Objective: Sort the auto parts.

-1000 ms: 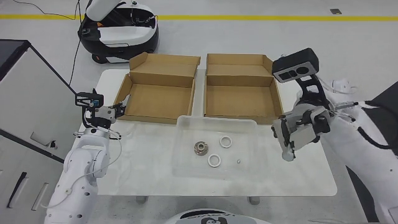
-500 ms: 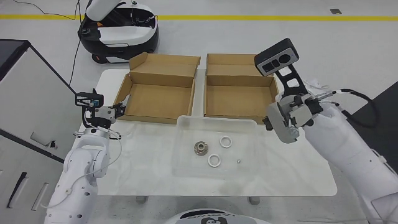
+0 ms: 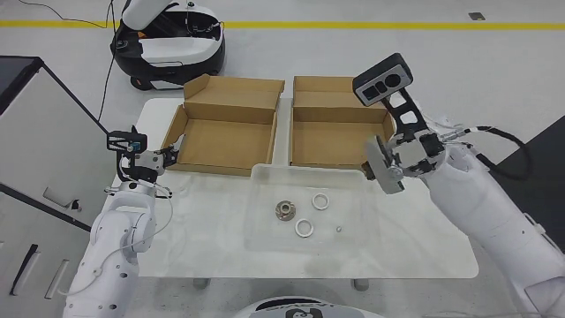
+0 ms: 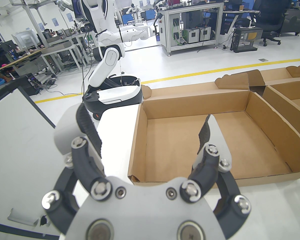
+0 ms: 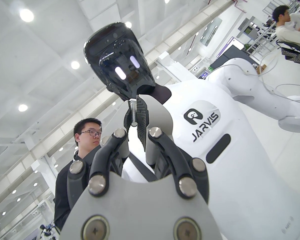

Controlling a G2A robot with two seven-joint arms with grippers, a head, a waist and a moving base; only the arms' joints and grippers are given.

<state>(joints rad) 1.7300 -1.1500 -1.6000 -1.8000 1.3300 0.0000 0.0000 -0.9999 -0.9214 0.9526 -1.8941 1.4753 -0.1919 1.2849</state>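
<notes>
The step in hand is judged to be the carrying of a picked part toward a box. A small threaded bolt (image 5: 133,114) is clamped between the fingers of the right gripper (image 5: 134,103). From above, this gripper is seen over the near right corner of the right cardboard box (image 3: 340,141), just beyond the far right corner of the clear tray (image 3: 305,170). It is tilted with its tip pointing upward, away from the surface (image 3: 203,221), so the bolt is not yet aimed at the box floor.

The left gripper (image 4: 145,116) is held released and empty, just beside the left wall of the left cardboard box (image 4: 202,138). Nothing is seen inside either box, so the sorting is judged to be near its beginning.

Left in the tray are a metal hub-like part (image 3: 284,209), two white rings (image 3: 321,200) (image 3: 305,228) and one small pale piece (image 3: 340,226) that cannot be identified.

For the next move, the right wrist would need to be turned downward and brought fully over a box floor. The bolt should be lowered close before the fingers are opened, since so small a part could bounce or roll. Which box is meant for bolts cannot be told.
</notes>
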